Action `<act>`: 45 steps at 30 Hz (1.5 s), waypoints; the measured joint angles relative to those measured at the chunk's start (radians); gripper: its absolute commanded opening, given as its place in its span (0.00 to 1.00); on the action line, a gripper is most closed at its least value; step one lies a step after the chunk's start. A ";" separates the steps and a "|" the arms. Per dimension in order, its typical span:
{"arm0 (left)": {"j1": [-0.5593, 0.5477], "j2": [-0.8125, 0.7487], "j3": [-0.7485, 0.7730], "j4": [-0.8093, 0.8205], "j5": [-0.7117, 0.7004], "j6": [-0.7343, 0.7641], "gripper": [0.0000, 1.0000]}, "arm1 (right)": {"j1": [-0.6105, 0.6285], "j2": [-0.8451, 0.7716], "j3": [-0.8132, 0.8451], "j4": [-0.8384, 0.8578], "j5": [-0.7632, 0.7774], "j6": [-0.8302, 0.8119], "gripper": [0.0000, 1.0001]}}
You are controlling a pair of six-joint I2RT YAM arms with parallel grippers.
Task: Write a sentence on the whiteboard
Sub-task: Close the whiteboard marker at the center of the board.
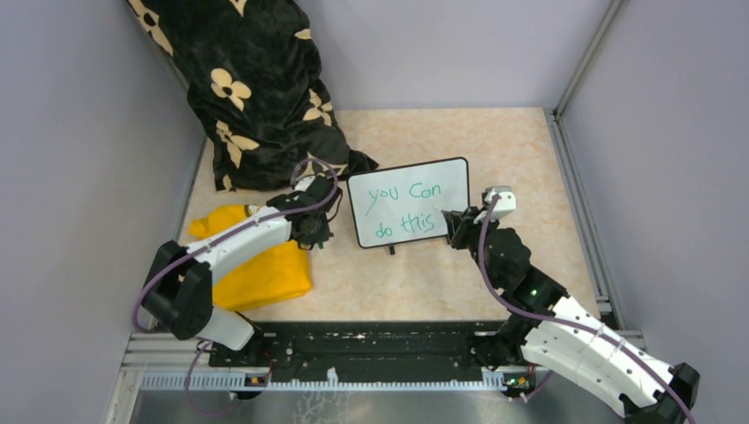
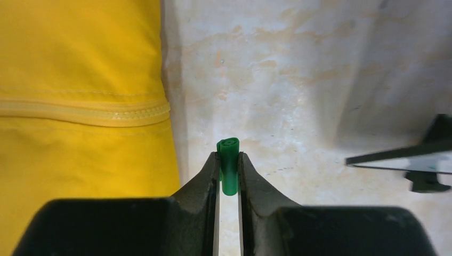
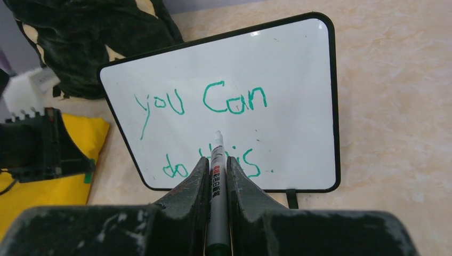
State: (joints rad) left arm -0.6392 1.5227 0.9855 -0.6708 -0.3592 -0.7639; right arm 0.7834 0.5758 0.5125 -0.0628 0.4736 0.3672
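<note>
Off to the left of the left fingers lies a folded yellow cloth [image 2: 80, 106], its edge close beside them. The left gripper [image 2: 229, 160] is pinched shut on a small green cap [image 2: 229, 176], which pokes out just past the fingertips above the pale table [image 2: 298, 80].

To the right of those fingers, and directly ahead of the right ones, stands the whiteboard [image 3: 298, 80]. It is white with a thin black frame and rounded corners, and it is propped on little black feet. The sentence [image 3: 234, 101] is in green, in two lines: "you Can" above "do this".

The right gripper [image 3: 216, 165] is clamped on a marker [image 3: 217, 181]. Its pale tip points at the lower line, and I cannot tell whether it touches the board.
</note>
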 measured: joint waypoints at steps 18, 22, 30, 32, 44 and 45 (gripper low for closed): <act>0.007 -0.532 0.025 0.407 0.030 0.317 0.00 | 0.000 0.043 0.201 -0.053 0.001 -0.057 0.00; 0.007 -0.546 0.026 0.567 0.104 0.377 0.00 | 0.000 0.099 0.291 -0.042 -0.006 -0.114 0.00; 0.010 -0.471 0.026 0.784 0.294 0.394 0.00 | 0.000 0.256 0.572 0.003 -0.045 -0.285 0.00; 0.014 -0.459 0.026 0.839 0.341 0.385 0.00 | 0.000 0.270 0.612 0.034 -0.059 -0.324 0.00; 0.084 -0.385 0.073 1.072 0.562 0.157 0.00 | 0.002 0.195 0.492 0.355 -0.087 -0.452 0.00; 0.100 -0.380 0.074 1.098 0.586 0.119 0.00 | 0.002 0.187 0.468 0.383 -0.087 -0.452 0.00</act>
State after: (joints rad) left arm -0.5396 1.1431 1.0592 0.4267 0.2264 -0.6453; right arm 0.7849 0.7631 0.9806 0.3199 0.3862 -0.0853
